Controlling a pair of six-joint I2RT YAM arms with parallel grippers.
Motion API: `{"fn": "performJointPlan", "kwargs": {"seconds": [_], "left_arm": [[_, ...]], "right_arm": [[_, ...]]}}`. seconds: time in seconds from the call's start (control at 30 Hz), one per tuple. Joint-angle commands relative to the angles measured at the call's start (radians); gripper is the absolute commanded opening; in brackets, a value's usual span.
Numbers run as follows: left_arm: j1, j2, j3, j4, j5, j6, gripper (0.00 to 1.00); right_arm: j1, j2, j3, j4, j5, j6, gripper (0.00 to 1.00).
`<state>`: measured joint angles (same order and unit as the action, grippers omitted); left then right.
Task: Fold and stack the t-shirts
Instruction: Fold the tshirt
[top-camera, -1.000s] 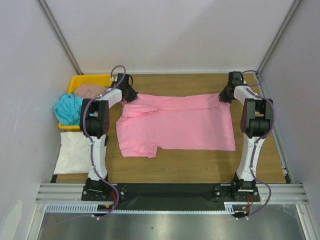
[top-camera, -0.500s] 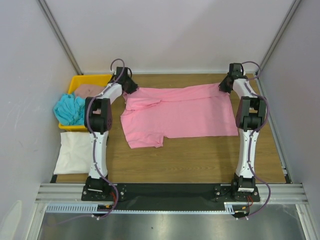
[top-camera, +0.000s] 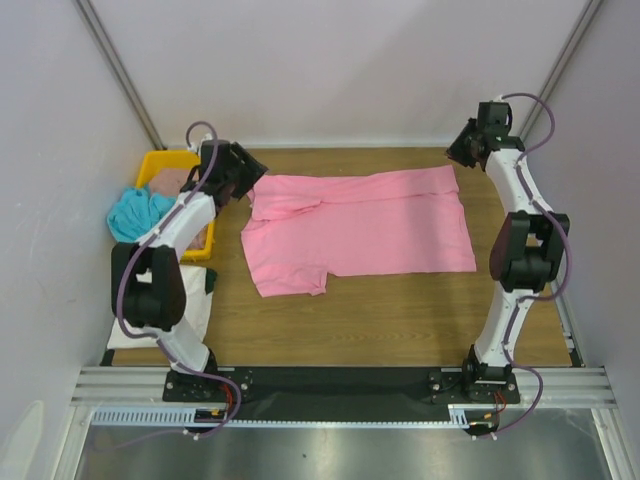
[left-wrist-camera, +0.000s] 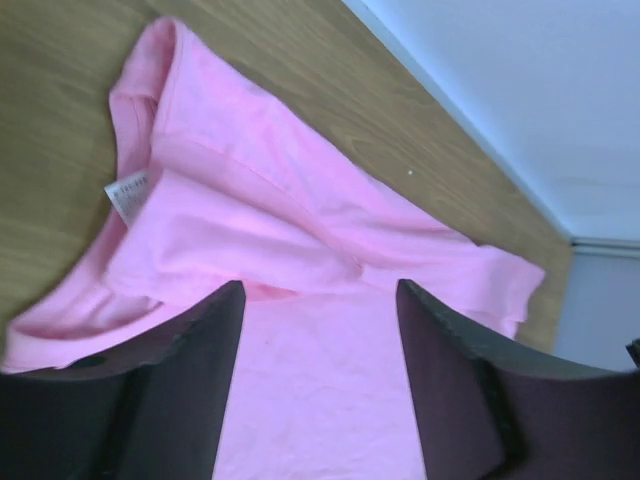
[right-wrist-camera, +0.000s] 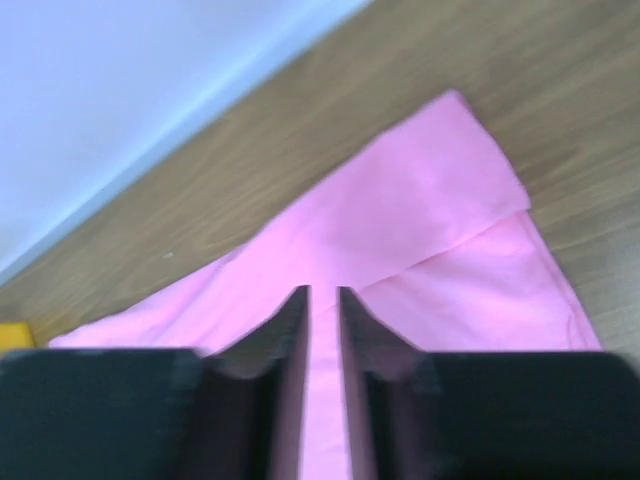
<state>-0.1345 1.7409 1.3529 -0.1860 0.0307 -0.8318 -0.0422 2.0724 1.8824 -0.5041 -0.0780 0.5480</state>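
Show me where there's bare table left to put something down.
The widest bare wood lies between the pink t-shirt and the black base rail. A thin strip runs behind the shirt along the back wall. The left side is crowded: yellow tray, turquoise t-shirt and the left arm.

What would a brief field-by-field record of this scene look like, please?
Pink t-shirt: spread flat on the table, far edge folded over
Left tool: open, above the shirt's collar end, holding nothing
Right tool: barely open, holding nothing, above the shirt's far right corner
Yellow tray: far left, holds the brown-pink t-shirt
Turquoise t-shirt: hanging over the tray's left side
Cream-white t-shirt: near left, partly hidden behind the left arm
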Motion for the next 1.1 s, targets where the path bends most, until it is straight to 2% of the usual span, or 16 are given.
{"fn": "performJointPlan", "kwargs": {"seconds": [0.0, 0.03, 0.07, 0.2, 0.3, 0.53, 0.7, 0.77, 0.9, 1.07], "left_arm": [[-0.037, -0.032, -0.157, 0.083, -0.017, -0.153, 0.70], [-0.042, -0.040, -0.176, 0.109, -0.018, -0.177, 0.71], [-0.048, -0.040, -0.198, 0.111, -0.023, -0.191, 0.74], [-0.069, -0.034, -0.256, 0.154, -0.061, -0.271, 0.74], [-0.083, -0.023, -0.290, 0.171, -0.100, -0.334, 0.71], [-0.097, 0.061, -0.310, 0.263, -0.133, -0.428, 0.66], [-0.103, 0.115, -0.281, 0.261, -0.147, -0.451, 0.65], [-0.105, 0.134, -0.262, 0.255, -0.149, -0.455, 0.65], [-0.106, 0.170, -0.239, 0.257, -0.150, -0.461, 0.62], [-0.106, 0.193, -0.209, 0.260, -0.152, -0.464, 0.51]], "right_arm": [[0.030, -0.119, -0.090, 0.004, -0.026, -0.010, 0.27], [0.034, -0.159, -0.113, 0.007, -0.017, -0.013, 0.33], [0.036, -0.175, -0.135, 0.009, -0.016, -0.011, 0.43], [0.034, -0.233, -0.204, -0.020, -0.016, -0.016, 0.60], [0.019, -0.255, -0.229, -0.022, -0.011, -0.019, 0.68], [-0.042, -0.242, -0.221, -0.022, -0.074, -0.011, 0.73], [-0.058, -0.209, -0.195, -0.037, -0.077, -0.011, 0.84], [-0.062, -0.209, -0.193, -0.027, -0.077, -0.010, 0.92], [-0.074, -0.204, -0.189, -0.024, -0.082, -0.002, 0.92], [-0.076, -0.204, -0.190, -0.025, -0.077, -0.005, 0.92]]}}
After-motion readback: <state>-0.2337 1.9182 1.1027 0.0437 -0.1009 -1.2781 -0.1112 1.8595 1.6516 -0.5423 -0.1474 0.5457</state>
